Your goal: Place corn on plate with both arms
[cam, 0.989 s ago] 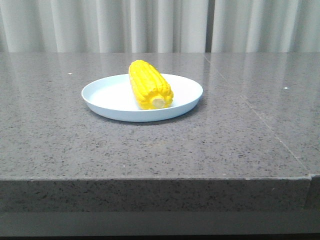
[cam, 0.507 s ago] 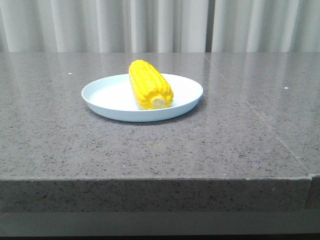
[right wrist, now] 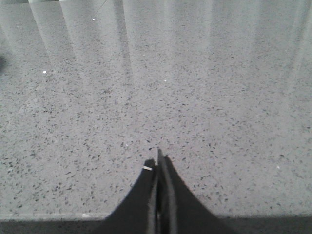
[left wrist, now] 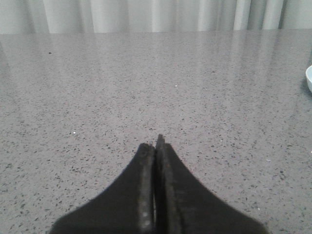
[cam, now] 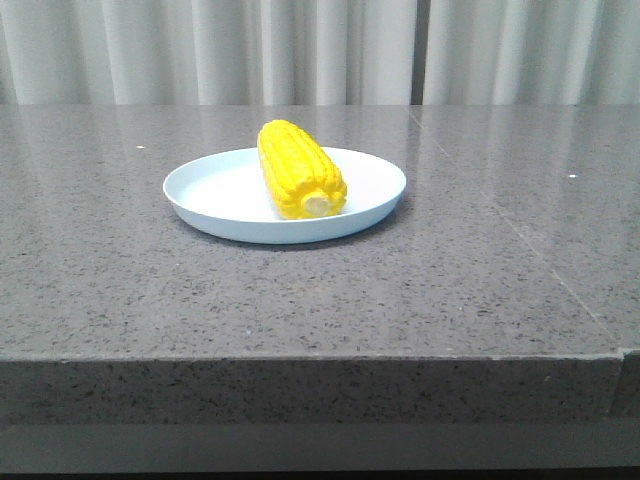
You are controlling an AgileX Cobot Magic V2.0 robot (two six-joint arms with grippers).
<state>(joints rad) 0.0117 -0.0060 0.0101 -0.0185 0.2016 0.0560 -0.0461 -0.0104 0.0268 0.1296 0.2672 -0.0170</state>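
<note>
The yellow corn (cam: 298, 168) lies on the pale blue-white plate (cam: 215, 195) in the middle of the grey stone table, its pale stub end toward the camera. Neither gripper shows in the front view. In the left wrist view, my left gripper (left wrist: 156, 144) is shut and empty over bare table, and a sliver of the plate's rim (left wrist: 309, 78) shows at the picture's edge. In the right wrist view, my right gripper (right wrist: 158, 160) is shut and empty over bare table near the front edge.
The speckled grey table (cam: 300, 290) runs wide around the plate, with a seam line (cam: 520, 235) on the right. Pale curtains (cam: 320, 50) hang behind the far edge. The table's front edge (cam: 300, 355) drops off near the camera.
</note>
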